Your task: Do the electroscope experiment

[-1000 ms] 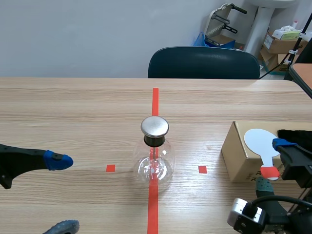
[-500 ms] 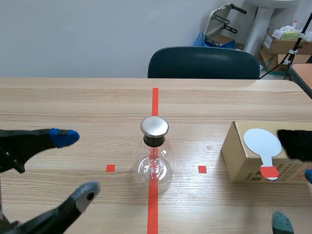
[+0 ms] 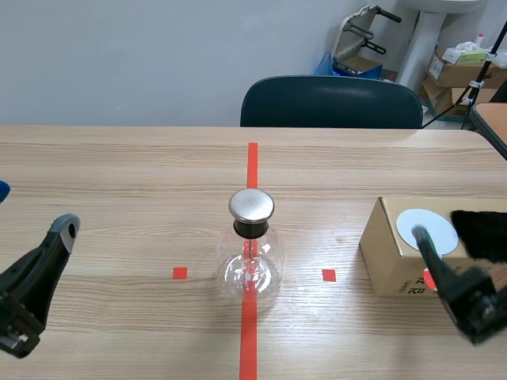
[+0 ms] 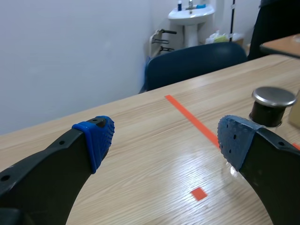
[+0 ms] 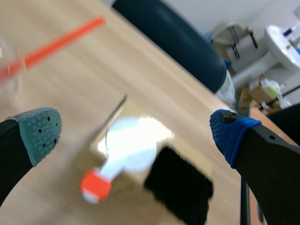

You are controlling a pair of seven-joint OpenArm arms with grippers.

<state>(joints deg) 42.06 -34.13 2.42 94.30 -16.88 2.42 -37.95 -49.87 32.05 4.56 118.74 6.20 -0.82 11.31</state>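
Note:
The electroscope, a clear glass flask (image 3: 249, 269) with a round metal cap (image 3: 252, 206), stands on the orange tape line at the table's middle. The cap (image 4: 273, 96) shows ahead and to the right of my left gripper (image 4: 164, 140), which is open with nothing between its fingers. On a cardboard box (image 3: 386, 255) at the right lie a white disc paddle (image 3: 432, 228) with a red handle and a black fur pad (image 3: 479, 233). My right gripper (image 5: 136, 133) hangs open above the paddle (image 5: 133, 150) and fur pad (image 5: 180, 187), holding nothing.
A dark blue chair (image 3: 331, 101) stands behind the far table edge. Boxes and clutter (image 3: 459, 67) sit at the back right. The left arm (image 3: 36, 281) is low at the left edge, well away from the flask. The right arm (image 3: 463, 297) overlaps the box's front.
The left arm has drawn back to the left edge, away from the flask. The right arm rose in front of the box, its finger now over the paddle.

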